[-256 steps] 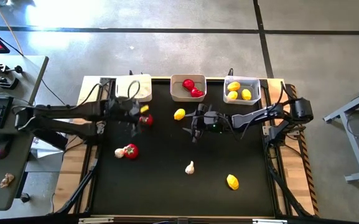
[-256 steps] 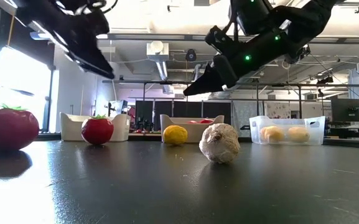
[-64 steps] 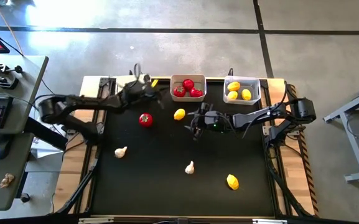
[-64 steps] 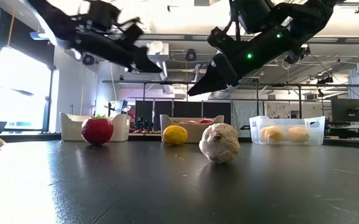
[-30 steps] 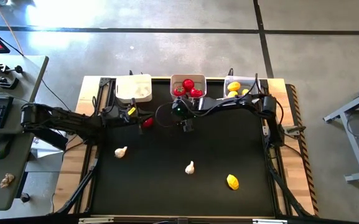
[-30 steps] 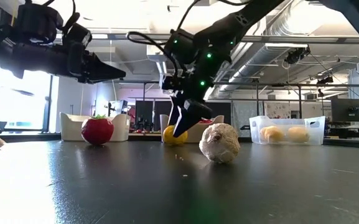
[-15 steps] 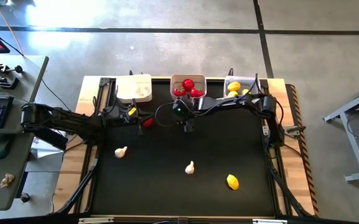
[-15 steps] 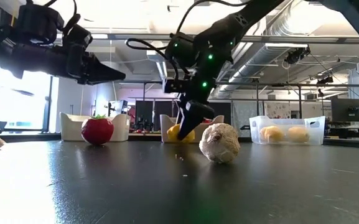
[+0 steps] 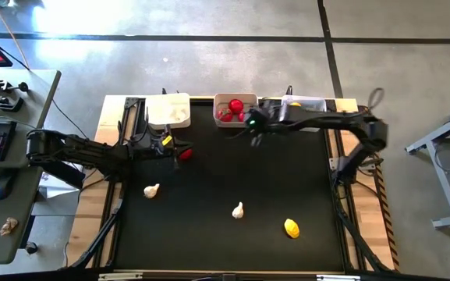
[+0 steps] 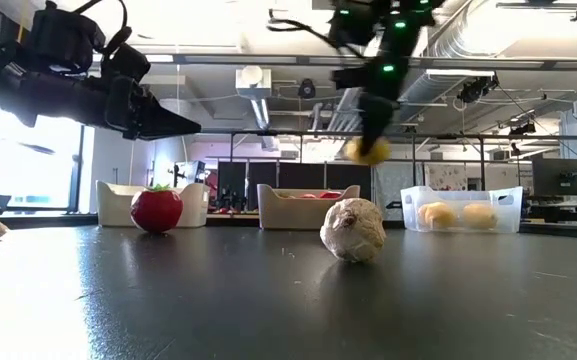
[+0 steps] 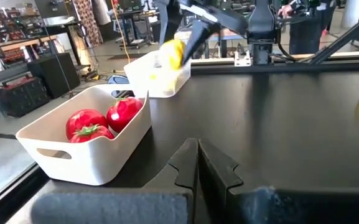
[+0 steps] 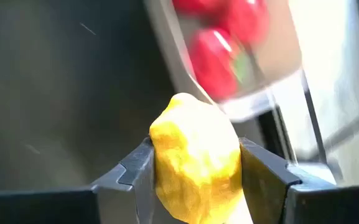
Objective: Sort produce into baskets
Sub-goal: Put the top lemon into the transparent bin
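Lemon [image 12: 195, 155] is the thing being carried now. It looks small, light and hard, like a toy, with a bumpy skin that should not slip much. It is oval, so the best place to hold it is across its fat middle, and that is where the right tool [image 12: 195, 180] pinches it, one finger on each side. In the view from above it is up in the air, just in front of the bins at the back of the table [image 9: 225, 234].

Going from left to right: the left tool [image 11: 198, 163] hangs over the left side of the table with its fingers pressed together, holding nothing. Just beside it a tomato [image 9: 184, 154] sits on the table, and a garlic bulb [image 9: 152, 190] lies nearer the front. At the back stands the white bin [image 9: 168, 111]. Next to it is the middle bin [image 9: 223, 104] with red tomatoes inside. Then comes the clear bin [image 10: 458, 210], which already holds lemons, so the carried lemon probably belongs there.

Another garlic bulb [image 9: 238, 209] and a second lemon [image 9: 291, 228] lie at the front, well apart from the bins. Nothing seems to block the way. The middle bin is close, so a drop too soon could put the lemon in with the tomatoes.
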